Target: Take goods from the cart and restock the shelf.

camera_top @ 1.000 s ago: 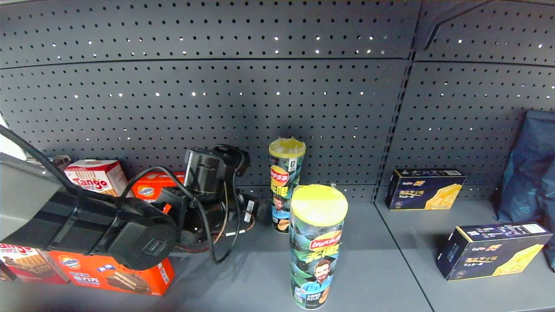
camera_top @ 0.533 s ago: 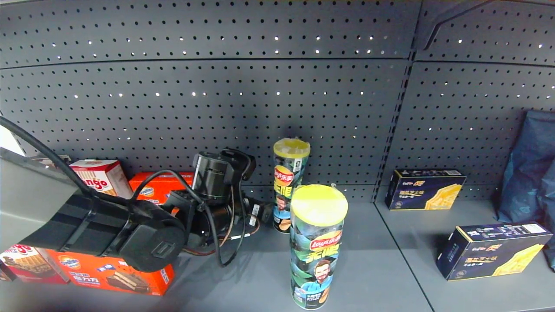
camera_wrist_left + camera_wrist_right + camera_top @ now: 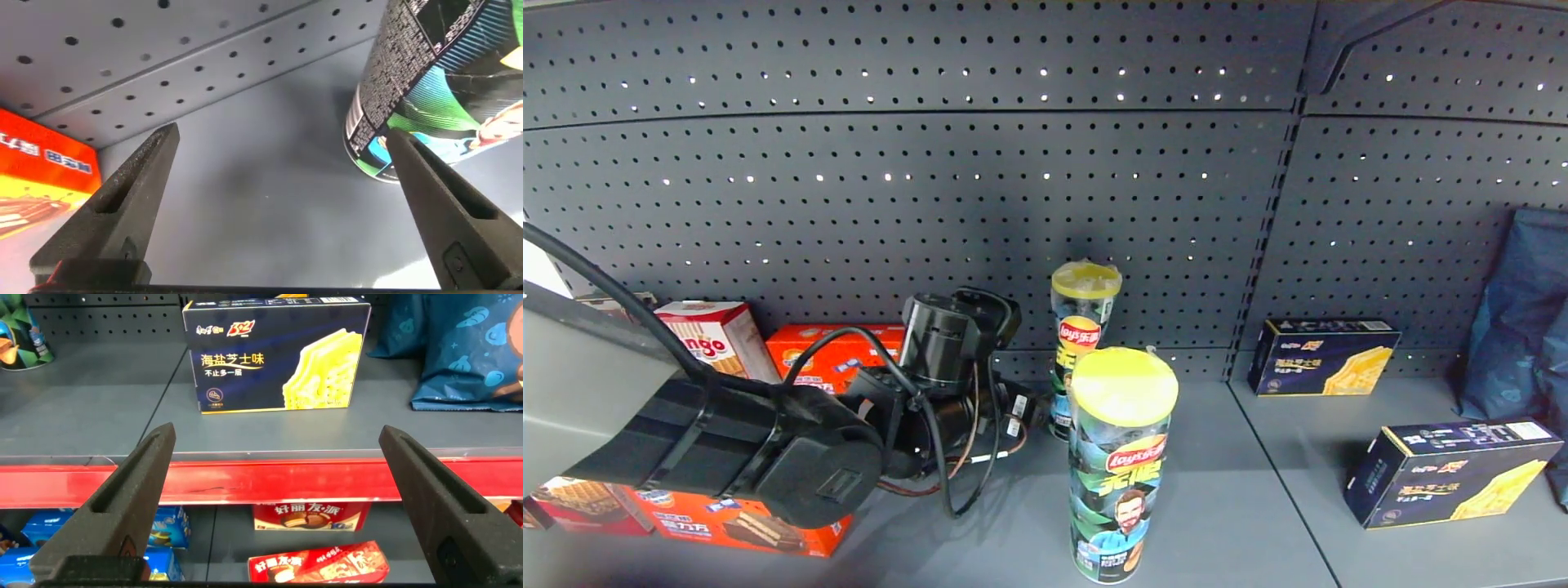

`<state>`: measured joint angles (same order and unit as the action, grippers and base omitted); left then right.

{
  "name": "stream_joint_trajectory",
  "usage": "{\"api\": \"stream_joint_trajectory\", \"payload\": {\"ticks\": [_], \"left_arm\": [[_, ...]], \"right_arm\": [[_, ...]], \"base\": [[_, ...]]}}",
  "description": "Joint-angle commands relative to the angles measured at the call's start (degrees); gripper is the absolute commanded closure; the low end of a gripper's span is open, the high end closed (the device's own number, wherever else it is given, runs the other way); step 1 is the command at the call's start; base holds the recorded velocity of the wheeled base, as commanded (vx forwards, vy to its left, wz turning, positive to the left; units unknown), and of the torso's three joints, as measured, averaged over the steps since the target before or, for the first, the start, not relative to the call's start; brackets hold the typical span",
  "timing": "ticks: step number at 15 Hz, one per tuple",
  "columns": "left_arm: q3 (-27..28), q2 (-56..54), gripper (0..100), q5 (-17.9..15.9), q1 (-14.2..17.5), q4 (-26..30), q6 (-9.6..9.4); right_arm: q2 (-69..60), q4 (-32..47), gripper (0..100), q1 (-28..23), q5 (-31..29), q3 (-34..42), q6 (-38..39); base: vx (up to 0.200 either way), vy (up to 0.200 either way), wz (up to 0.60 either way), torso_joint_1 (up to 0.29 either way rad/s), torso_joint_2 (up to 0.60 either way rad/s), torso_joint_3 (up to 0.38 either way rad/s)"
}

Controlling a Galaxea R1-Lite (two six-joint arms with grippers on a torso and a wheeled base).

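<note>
Two tall chip cans with yellow lids stand on the grey shelf (image 3: 1241, 523): a front can (image 3: 1121, 465) and a back can (image 3: 1082, 343) close to the pegboard. My left arm (image 3: 931, 367) lies low over the shelf, left of the back can. In the left wrist view my left gripper (image 3: 278, 135) is open with bare shelf between its fingers, and the back can (image 3: 425, 90) stands at the outer side of one finger (image 3: 433, 204). My right gripper (image 3: 278, 434) is open and empty before the shelf's red front edge (image 3: 270, 474), facing a navy box (image 3: 278, 355).
Orange boxes (image 3: 837, 359) (image 3: 735, 523) and a wafer box (image 3: 715, 339) sit behind and under the left arm. Two navy boxes (image 3: 1323, 357) (image 3: 1454, 472) and blue bags (image 3: 1523, 327) occupy the right bay. Red packs (image 3: 310, 514) lie on the shelf below.
My left arm has slid to the right along the shelf. The back can has shifted right with it and turned about its axis. The front can and boxes stayed put.
</note>
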<state>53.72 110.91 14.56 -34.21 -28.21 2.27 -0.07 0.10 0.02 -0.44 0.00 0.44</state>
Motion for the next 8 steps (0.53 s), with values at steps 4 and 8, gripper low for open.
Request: {"api": "stream_joint_trajectory", "payload": {"ticks": [4,8], "left_arm": [[0.0,-0.1,0,0.0,-1.6,0.0,0.9],[-0.5,-0.3,0,0.1,-1.7,0.0,0.81]], "right_arm": [[0.1,0.0,0,0.1,-0.2,0.0,0.0],[0.1,0.0,0,0.1,0.0,0.0,0.0]], "base": [[0.0,0.0,0.0,0.0,0.0,0.0],[0.0,0.0,0.0,0.0,0.0,0.0]]}}
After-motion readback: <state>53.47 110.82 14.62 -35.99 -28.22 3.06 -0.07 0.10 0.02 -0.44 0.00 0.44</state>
